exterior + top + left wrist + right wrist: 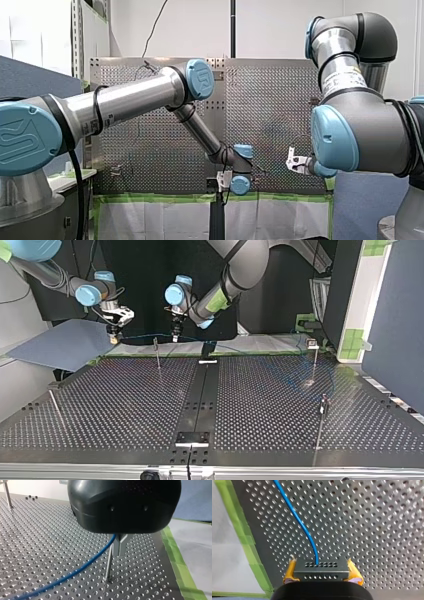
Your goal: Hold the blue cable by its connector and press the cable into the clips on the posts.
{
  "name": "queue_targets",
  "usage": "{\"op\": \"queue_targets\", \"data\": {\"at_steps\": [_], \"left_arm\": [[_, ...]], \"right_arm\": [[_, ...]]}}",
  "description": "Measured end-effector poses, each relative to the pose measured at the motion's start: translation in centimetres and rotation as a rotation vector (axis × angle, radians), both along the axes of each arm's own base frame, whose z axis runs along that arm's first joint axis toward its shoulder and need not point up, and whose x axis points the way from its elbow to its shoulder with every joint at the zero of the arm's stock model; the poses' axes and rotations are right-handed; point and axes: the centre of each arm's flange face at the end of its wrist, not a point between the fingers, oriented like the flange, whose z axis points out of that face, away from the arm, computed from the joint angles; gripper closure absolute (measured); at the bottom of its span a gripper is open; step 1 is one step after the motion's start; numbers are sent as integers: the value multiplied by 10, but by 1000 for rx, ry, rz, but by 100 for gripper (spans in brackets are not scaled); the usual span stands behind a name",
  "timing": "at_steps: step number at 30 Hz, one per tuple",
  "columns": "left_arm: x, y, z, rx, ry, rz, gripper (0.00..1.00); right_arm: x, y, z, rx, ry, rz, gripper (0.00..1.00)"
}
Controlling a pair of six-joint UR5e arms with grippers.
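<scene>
Front view: two arms reach over the perforated counter [280, 100], my left arm [145, 97] from nine o'clock, my right arm [360, 130] from three.

Top view: one thin blue cable [145, 335] runs taut from my right pincer [115, 339] at ten o'clock to my left pincer [175, 336] near twelve, then sags on toward two. Three posts [157, 354] stand upright; a fourth rod [55, 407] slants at eight.

Left wrist view: the metal fingers [120, 548] are together above one post, the smooth cable leaving beside them; whether they nip it I cannot tell.

Right wrist view: the yellow pads [354, 573] are clamped on the single grey connector [320, 570], a block with rows of small holes, the cable running out ahead.
</scene>
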Motion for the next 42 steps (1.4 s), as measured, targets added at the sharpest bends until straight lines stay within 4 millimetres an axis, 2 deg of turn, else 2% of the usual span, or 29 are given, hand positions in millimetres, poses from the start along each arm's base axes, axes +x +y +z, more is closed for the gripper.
{"op": "queue_targets", "data": {"at_steps": [13, 20, 28, 42], "left_arm": [[1, -14, -26, -27, 20, -42, 100], [7, -15, -24, -35, 15, -40, 100], [20, -10, -20, -43, 7, -29, 100], [34, -8, -12, -39, 6, -19, 100]], "right_arm": [[-20, -17, 5, -1, -2, -29, 100], [-19, -19, 3, -4, 2, -7, 100], [-14, -18, -14, 17, 14, 24, 100], [-13, -27, -10, 4, 4, 47, 100]]}}
